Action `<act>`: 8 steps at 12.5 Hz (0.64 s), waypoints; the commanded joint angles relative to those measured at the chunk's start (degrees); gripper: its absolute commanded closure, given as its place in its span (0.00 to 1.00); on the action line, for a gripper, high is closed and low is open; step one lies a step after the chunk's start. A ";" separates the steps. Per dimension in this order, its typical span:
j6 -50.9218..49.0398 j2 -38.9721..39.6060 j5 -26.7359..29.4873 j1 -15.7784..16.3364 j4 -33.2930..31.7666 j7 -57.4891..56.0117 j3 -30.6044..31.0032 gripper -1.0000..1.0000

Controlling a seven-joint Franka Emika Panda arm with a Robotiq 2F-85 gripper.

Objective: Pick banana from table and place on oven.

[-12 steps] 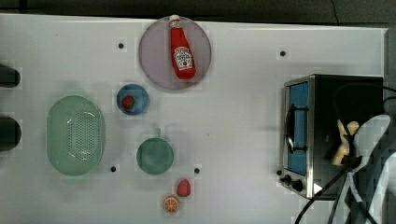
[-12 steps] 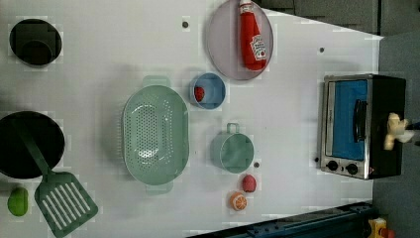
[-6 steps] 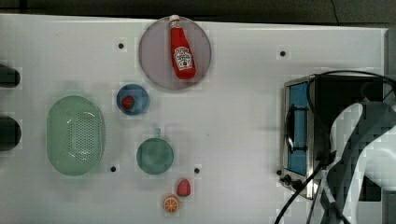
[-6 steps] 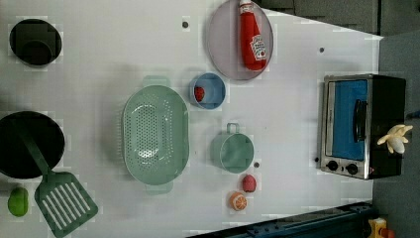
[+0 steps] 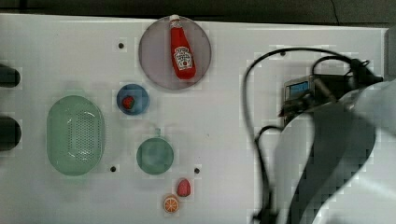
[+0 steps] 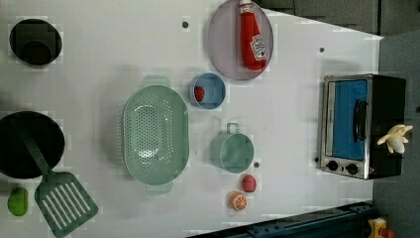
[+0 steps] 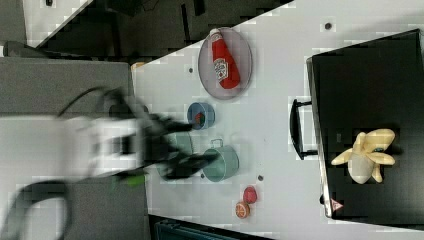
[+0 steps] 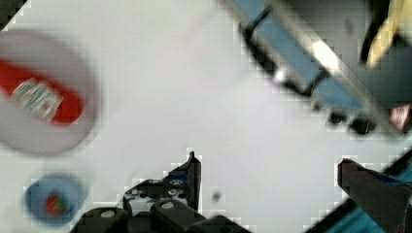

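The pale yellow banana (image 7: pixel 367 155) lies on the black top of the oven (image 7: pixel 375 90), with nothing holding it. In the left view the banana (image 6: pixel 395 139) rests at the far side of the oven (image 6: pixel 356 124), behind its blue glass door. My gripper (image 8: pixel 272 170) is open in the wrist view, with only bare white table (image 8: pixel 194 97) between its fingers (image 8: pixel 192 170). That view also catches the oven (image 8: pixel 311 53) and a strip of the banana (image 8: pixel 384 34). In the top view my arm (image 5: pixel 336 154) covers most of the oven (image 5: pixel 299 88) and hides the banana.
A ketchup bottle (image 5: pixel 182 51) lies on a grey plate (image 5: pixel 154 60). A blue bowl (image 5: pixel 133 99) holds a strawberry. Also on the table (image 5: pixel 233 140) are a green colander (image 5: pixel 74 135), a teal cup (image 5: pixel 155 156), a red strawberry (image 5: pixel 183 187) and an orange slice (image 5: pixel 171 204). A spatula (image 6: pixel 59 198) shows in the left view.
The gripper opened and left the banana on the oven top. The arm has pulled away and now covers much more of the top view's right.
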 commanded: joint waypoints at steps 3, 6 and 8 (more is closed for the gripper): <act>-3.03 -8.38 -1.11 1.73 0.30 25.83 10.90 0.00; -3.78 -10.31 -4.86 1.72 0.19 26.19 15.71 0.00; -5.25 -10.66 -4.99 1.72 0.14 26.19 17.20 0.00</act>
